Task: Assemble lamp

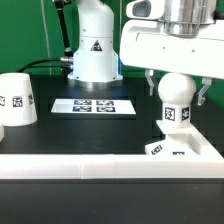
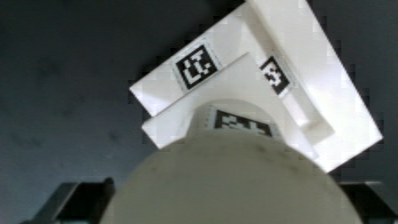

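The white lamp bulb (image 1: 178,86) stands upright with its tagged neck (image 1: 178,116) down on the flat square lamp base (image 1: 185,150) at the exterior view's right. My gripper (image 1: 177,96) comes from above and is shut on the bulb, one finger on each side. In the wrist view the bulb (image 2: 222,175) fills the foreground, with its tagged neck (image 2: 242,122) against the tagged base (image 2: 249,60). My gripper (image 2: 222,208) shows only as dark fingers (image 2: 80,202) at the bulb's sides. The tapered lamp shade (image 1: 15,98) stands apart at the exterior view's left.
The marker board (image 1: 93,105) lies flat in the middle of the dark table. The robot's white pedestal (image 1: 93,50) stands behind it. A low white wall (image 1: 90,160) runs along the front and up the right side by the base.
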Tool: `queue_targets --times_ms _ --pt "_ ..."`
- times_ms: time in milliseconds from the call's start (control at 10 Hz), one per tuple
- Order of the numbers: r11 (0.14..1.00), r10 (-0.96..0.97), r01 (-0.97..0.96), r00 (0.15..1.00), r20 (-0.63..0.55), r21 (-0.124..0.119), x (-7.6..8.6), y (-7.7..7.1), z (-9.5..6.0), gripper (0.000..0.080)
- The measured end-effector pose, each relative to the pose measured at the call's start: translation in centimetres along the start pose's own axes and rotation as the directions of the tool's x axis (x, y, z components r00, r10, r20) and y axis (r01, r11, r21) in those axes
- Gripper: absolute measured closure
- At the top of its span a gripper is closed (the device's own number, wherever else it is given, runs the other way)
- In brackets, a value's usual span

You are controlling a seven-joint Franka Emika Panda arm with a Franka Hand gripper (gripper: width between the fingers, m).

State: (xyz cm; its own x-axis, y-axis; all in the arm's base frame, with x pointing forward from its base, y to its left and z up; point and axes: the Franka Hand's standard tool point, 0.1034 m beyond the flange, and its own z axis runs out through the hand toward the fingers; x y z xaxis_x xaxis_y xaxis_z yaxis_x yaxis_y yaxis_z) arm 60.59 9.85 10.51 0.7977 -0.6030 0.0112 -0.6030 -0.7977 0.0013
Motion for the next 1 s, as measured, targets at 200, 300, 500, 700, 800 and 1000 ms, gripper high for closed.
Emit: queue_targets --times_ms 200,300,500,700,800,1000 --pt "0.989 0.148 -0.148 0.989 0.012 0.003 -0.15 0.00 -0.02 0.0225" --pt "0.959 0.283 -0.283 0.959 0.035 0.005 -0.38 0.00 -0.06 0.0225" --pt "0.883 0.467 -0.469 0.880 0.086 0.007 -0.55 0.00 -0.09 0.0225" --pt "0.793 0.605 -0.609 0.788 0.119 -0.001 -0.57 -0.04 -0.08 0.0225" --pt "0.754 0.653 -0.657 0.748 0.118 -0.009 -0.75 -0.22 -0.02 0.0225" --pt "0.641 0.764 -0.767 0.635 0.114 -0.022 -0.82 -0.46 -0.11 0.0225"
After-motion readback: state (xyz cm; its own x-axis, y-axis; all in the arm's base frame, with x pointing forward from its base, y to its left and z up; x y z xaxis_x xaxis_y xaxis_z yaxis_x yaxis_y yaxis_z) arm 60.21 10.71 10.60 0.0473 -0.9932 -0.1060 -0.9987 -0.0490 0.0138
